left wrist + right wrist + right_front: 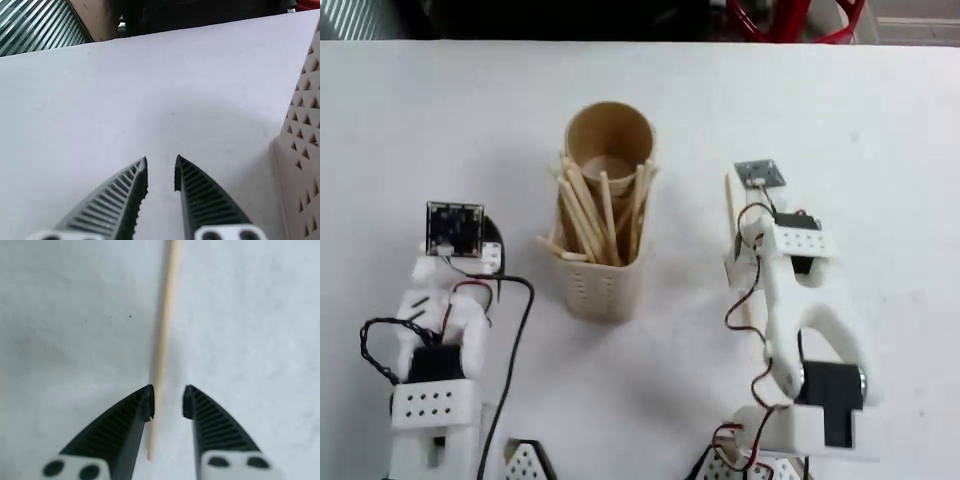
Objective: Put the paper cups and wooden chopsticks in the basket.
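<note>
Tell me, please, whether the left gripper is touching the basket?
Apart. In the left wrist view, bare table lies between the fingers of the left gripper and the basket.

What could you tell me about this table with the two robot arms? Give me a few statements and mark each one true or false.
1. A paper cup stands in the basket. True.
2. The basket holds no sticks. False: many wooden chopsticks lean in it beside the cup.
3. One chopstick lies on the table between the open fingers of the right gripper. True.
4. The left gripper holds a cup. False: it is open and holds nothing, over bare table next to the basket.
</note>
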You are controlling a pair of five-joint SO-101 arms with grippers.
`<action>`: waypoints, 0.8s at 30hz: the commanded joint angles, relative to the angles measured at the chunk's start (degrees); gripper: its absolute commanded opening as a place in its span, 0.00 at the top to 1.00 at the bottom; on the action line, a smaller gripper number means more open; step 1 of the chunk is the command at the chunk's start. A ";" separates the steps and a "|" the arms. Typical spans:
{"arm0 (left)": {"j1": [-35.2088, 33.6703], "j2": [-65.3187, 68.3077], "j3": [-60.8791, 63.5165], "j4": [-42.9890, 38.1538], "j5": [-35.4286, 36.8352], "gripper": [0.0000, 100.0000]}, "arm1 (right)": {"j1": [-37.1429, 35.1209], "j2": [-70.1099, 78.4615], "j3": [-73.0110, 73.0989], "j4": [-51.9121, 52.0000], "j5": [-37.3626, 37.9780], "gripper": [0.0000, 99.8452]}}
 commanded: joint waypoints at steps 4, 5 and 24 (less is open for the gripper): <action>-0.31 -1.54 -0.18 -1.41 -0.53 0.89 | -1.89 -3.30 -0.18 -3.47 0.70 0.77; -0.31 -1.54 -0.18 -1.32 -0.53 0.89 | -2.86 -3.30 -0.26 -3.74 0.70 0.78; -0.22 -1.54 -0.18 -1.05 -0.53 0.89 | -0.48 17.45 -14.86 -3.74 0.70 0.83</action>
